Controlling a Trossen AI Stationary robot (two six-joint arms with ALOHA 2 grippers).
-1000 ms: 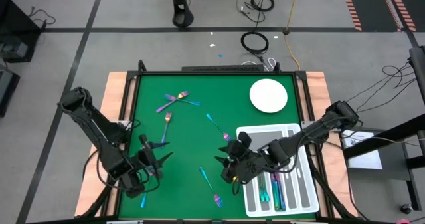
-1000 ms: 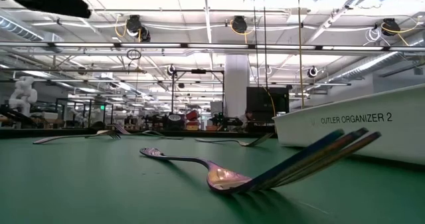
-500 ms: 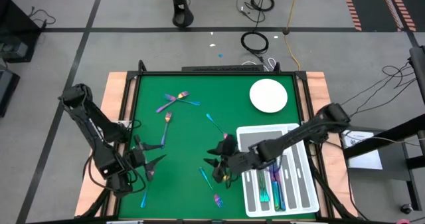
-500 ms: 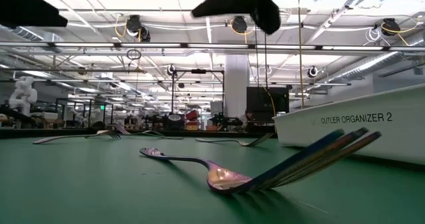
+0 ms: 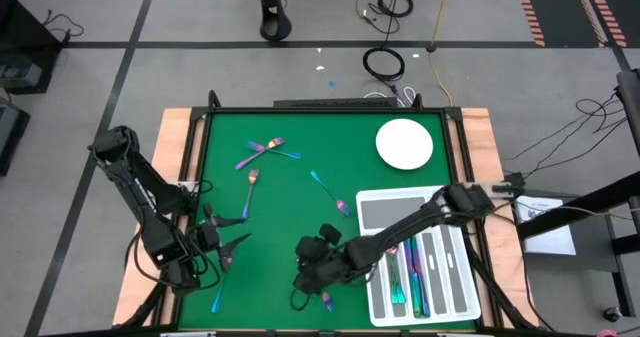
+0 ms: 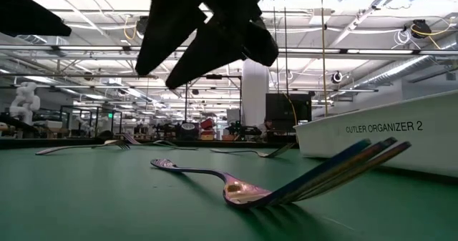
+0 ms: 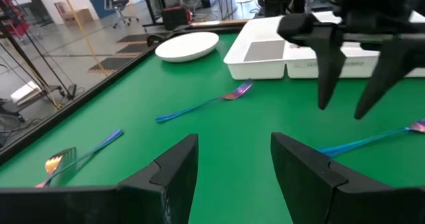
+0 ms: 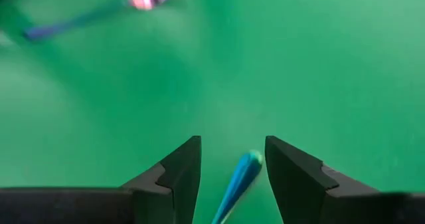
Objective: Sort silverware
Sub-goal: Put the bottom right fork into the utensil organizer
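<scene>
Grey floor (image 5: 80, 87), coiled cables (image 5: 382, 63); bright ceiling lights (image 6: 336, 12)

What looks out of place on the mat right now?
Nothing damaged or spilled. Loose silverware lies scattered at odd angles across the green mat, outside the white tray. The right claw hangs open over one blue-handled piece.

Table mat (image 5: 280, 217): plain green
Cutlery (image 5: 250, 186): shiny pink, purple and blue
Fork handle between my right fingers (image 8: 239, 181): bright blue
Tray (image 5: 461, 295): white (black lettering on its side)
Plate (image 5: 404, 144): white
My arms (image 5: 135, 182): black
</scene>
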